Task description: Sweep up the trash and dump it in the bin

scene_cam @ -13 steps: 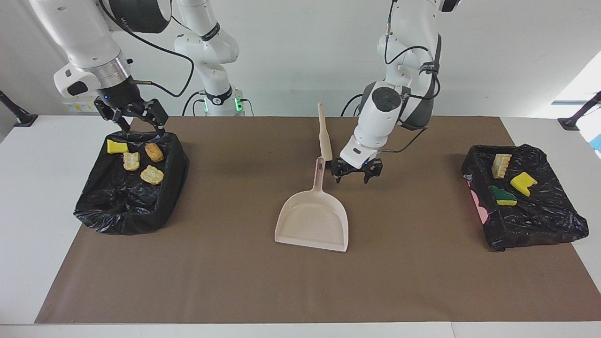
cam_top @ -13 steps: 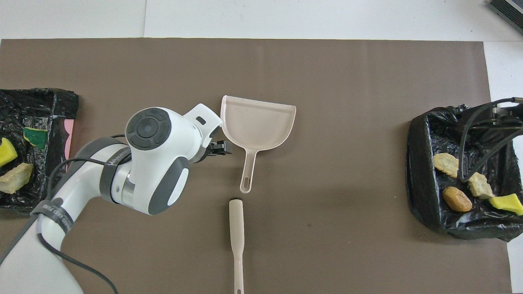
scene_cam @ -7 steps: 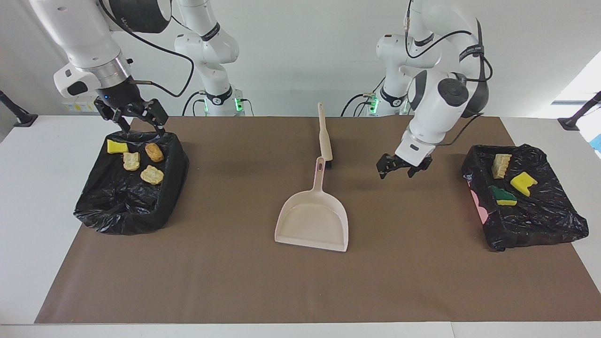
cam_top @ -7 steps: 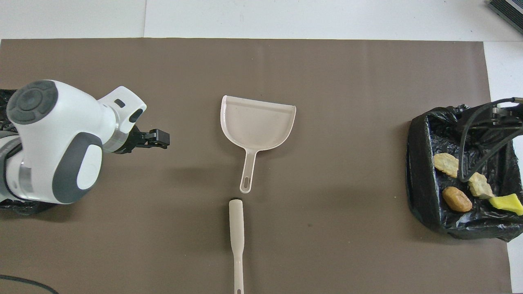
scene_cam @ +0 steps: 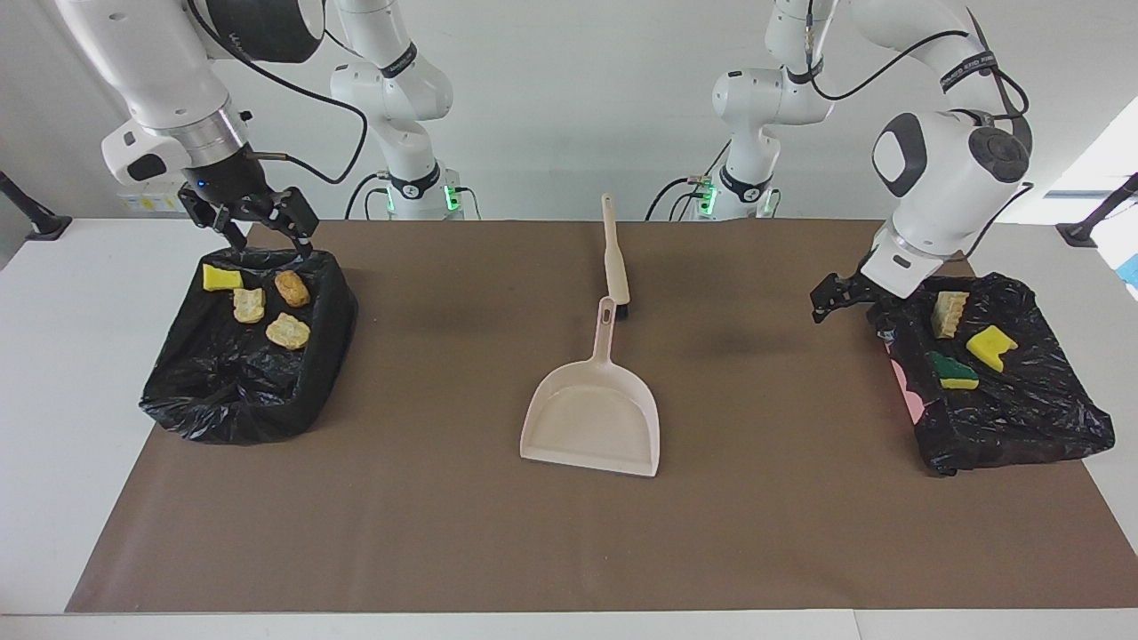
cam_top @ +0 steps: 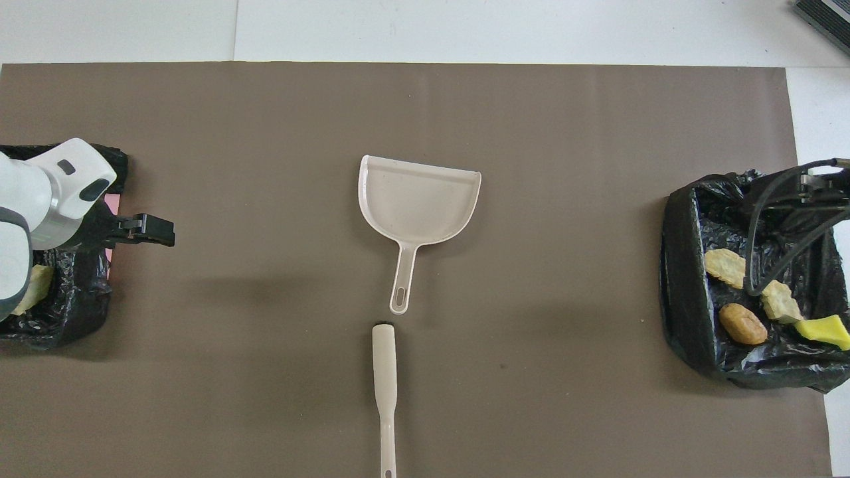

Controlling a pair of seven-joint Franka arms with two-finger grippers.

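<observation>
Looking at it now, all the trash [scene_cam: 267, 307] sits in two black-lined bins [scene_cam: 240, 391], one at each end of the worktop. Dustpan [scene_cam: 594, 418] and brush [scene_cam: 613, 258] lie mid-worktop. Left gripper [scene_cam: 840, 298] open by its bin's edge, right gripper [scene_cam: 253, 218] open over the other. Risk: fingers snagging a liner and tipping scraps out.

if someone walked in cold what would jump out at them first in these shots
Two black-bagged bins, one at each end of the table, already hold the trash: four scraps in the bin at the right arm's end and three in the bin at the left arm's end. In the middle of the brown mat lies an empty beige dustpan, with the brush just nearer the robots. The right gripper hangs open over its bin's edge; the left gripper is open beside the other bin.
</observation>
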